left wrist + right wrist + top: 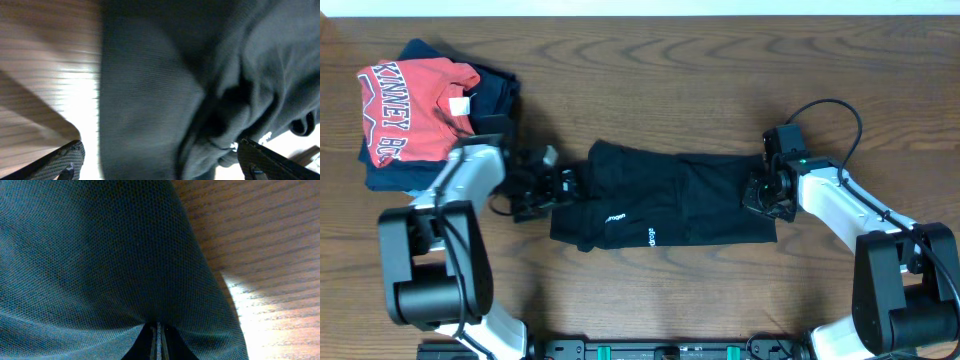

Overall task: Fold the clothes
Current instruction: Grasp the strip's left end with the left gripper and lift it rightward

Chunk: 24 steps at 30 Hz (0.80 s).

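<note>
Black garment (665, 195), white print partly legible, red shirt (410, 95) lettered "KINNEY", left pincer (162, 162) released, right pincer (158, 337) grasping garment

1. The red T-shirt (415, 95) carries white block letters. The line looks like "KINNEY"; it goes on with "B" and is then lost in a fold.
2. The black trousers (665, 190) bear two tiny white prints (651, 238) near their lower edge, too small to read in full.
3. A white neck tag (460, 106) on the T-shirt is unreadable.
</note>
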Each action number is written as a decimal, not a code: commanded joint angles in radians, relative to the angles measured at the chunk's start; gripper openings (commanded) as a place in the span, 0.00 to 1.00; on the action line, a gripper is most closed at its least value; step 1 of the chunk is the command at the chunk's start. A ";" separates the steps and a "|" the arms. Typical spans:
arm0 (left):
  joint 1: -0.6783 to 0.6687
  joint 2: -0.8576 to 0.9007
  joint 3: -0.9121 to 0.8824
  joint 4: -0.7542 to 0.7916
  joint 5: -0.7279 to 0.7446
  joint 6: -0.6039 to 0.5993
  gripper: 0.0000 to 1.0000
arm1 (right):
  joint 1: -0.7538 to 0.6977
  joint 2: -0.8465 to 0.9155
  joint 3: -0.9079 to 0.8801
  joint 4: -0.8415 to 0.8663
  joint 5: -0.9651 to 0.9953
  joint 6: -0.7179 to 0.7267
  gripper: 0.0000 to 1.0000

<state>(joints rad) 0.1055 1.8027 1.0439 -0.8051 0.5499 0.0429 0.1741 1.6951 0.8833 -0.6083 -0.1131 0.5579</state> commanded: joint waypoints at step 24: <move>-0.127 0.212 -0.008 0.010 0.169 0.205 0.87 | -0.010 0.039 -0.018 -0.002 0.079 -0.017 0.06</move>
<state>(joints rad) 0.0273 1.9251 1.0798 -0.8055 0.7994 0.2348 0.1741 1.6951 0.8833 -0.6067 -0.1150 0.5549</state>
